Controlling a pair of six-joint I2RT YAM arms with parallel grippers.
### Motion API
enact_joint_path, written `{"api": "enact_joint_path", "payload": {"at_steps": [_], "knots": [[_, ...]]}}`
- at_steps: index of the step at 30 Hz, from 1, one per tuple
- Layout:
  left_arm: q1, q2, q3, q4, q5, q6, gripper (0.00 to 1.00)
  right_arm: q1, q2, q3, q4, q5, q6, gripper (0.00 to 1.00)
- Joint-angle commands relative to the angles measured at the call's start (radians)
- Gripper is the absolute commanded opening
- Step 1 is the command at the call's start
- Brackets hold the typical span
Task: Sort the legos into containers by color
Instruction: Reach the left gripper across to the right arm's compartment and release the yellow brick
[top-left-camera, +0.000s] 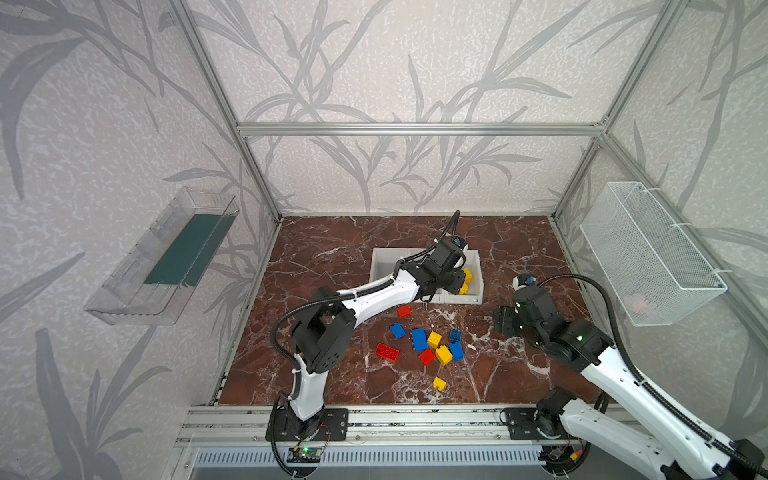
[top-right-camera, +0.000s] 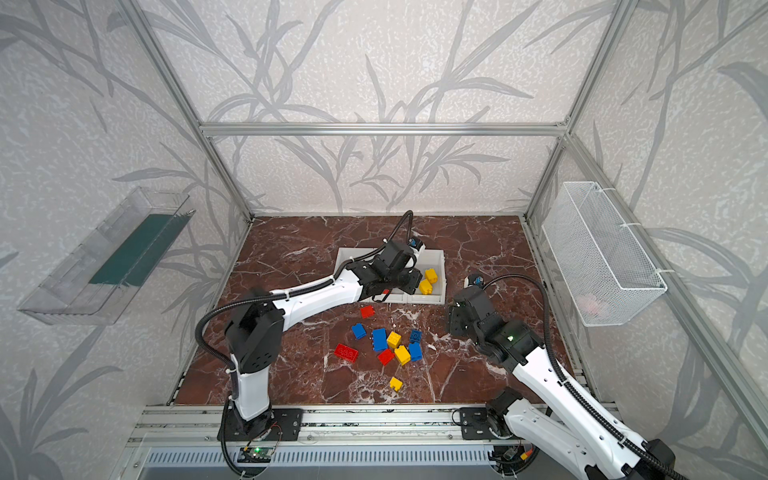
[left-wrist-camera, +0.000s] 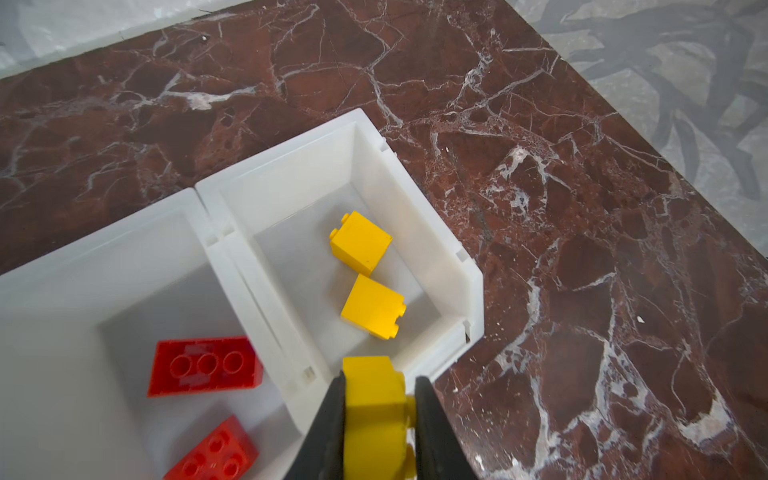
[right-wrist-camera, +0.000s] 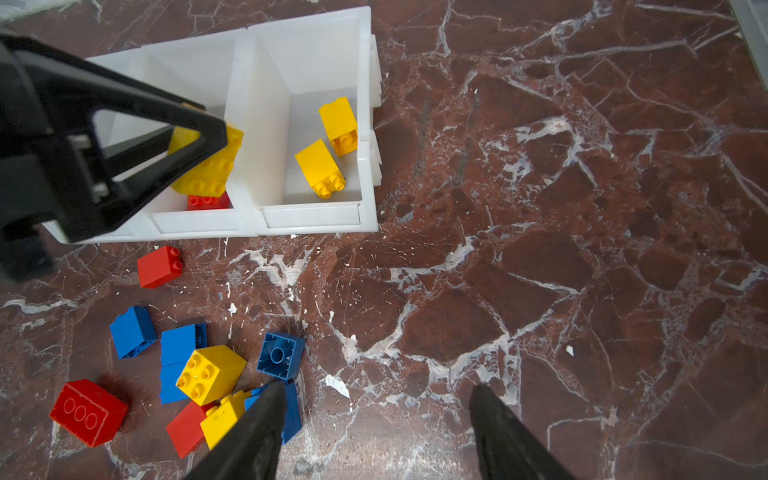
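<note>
Left pincer (left-wrist-camera: 380, 377): yellow lego (left-wrist-camera: 372, 401), maybe oblong

Three containers (right-wrist-camera: 316, 217); legos (top-left-camera: 434, 339): six yellow, five red, perhaps four blue.

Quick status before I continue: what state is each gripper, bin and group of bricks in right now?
left gripper: shut on held yellow brick.
held yellow brick: clamped, not yet released.
right gripper: open, empty, above the table.
end bin: holds two yellow bricks.
middle bin: holds two red bricks.
third bin: visible part empty, rest hidden by left arm.
loose bricks: ten, unsorted on the table.
</note>
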Motion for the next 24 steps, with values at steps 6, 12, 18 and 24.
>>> {"api": "enact_joint_path", "payload": {"at_steps": [6,12,18,24], "knots": [[0.042,0.128,0.15,0.096,0.075,-0.01,0.24,-0.004,-0.074,-0.05,-0.067,0.0,0.027,0.7],[0.046,0.129,0.172,0.069,0.043,-0.003,0.56,-0.005,-0.098,-0.047,-0.099,0.016,0.032,0.73],[0.054,0.033,0.084,0.094,0.036,-0.016,0.6,-0.005,-0.09,-0.044,-0.094,0.011,0.031,0.74],[0.086,-0.194,-0.194,0.148,-0.001,-0.05,0.6,-0.005,-0.057,-0.039,-0.08,-0.029,0.014,0.74]]}}
